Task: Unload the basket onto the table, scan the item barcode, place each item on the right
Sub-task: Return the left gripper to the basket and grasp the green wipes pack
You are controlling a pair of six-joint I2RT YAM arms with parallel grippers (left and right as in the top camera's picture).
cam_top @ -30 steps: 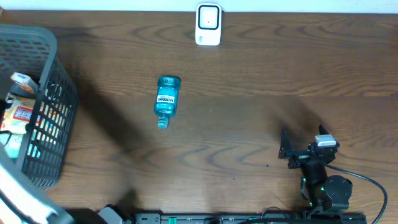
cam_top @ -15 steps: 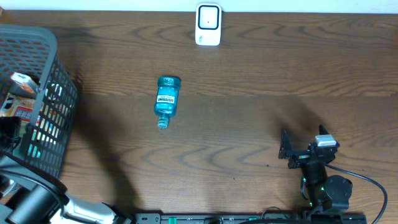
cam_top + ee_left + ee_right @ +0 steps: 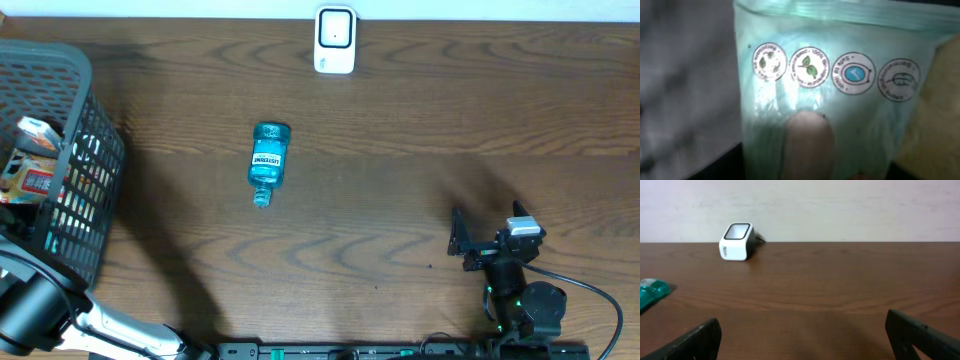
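Deep in the grey basket [image 3: 95,110] at the left end of the tabletop [image 3: 400,150] with the left arm [image 3: 40,315], stretched in from the near-left corner; close against a pale green pouch [image 3: 840,115] with the left fingers [image 3: 807,145], seen from the left wrist as two dark, blurred tips at the pouch's lower left and lower right, below a row of four round printed emblems; cannot tell whether closed on the pouch or merely touching it, with those tips only partly in view; cannot tell how the pouch sits among the other packs, beyond grey at its left and something yellowish at its right; cannot pick out the pouch from overhead, only orange-and-white cartons [image 3: 30,170] behind the basket's mesh wall.

Out on the tabletop, well apart from both sets of fingers: a blue mouthwash bottle [image 3: 267,160] lying on its side, cap toward the near edge; beyond it, at the far edge, a white scanner [image 3: 334,40].

At the near-right corner, held low over the wood with the right fingers [image 3: 702,339] spread wide and holding nothing; well apart from the pouch, at the opposite end of the tabletop; in the right wrist view, scanner ahead and to the left, bottle's edge just at the left border.
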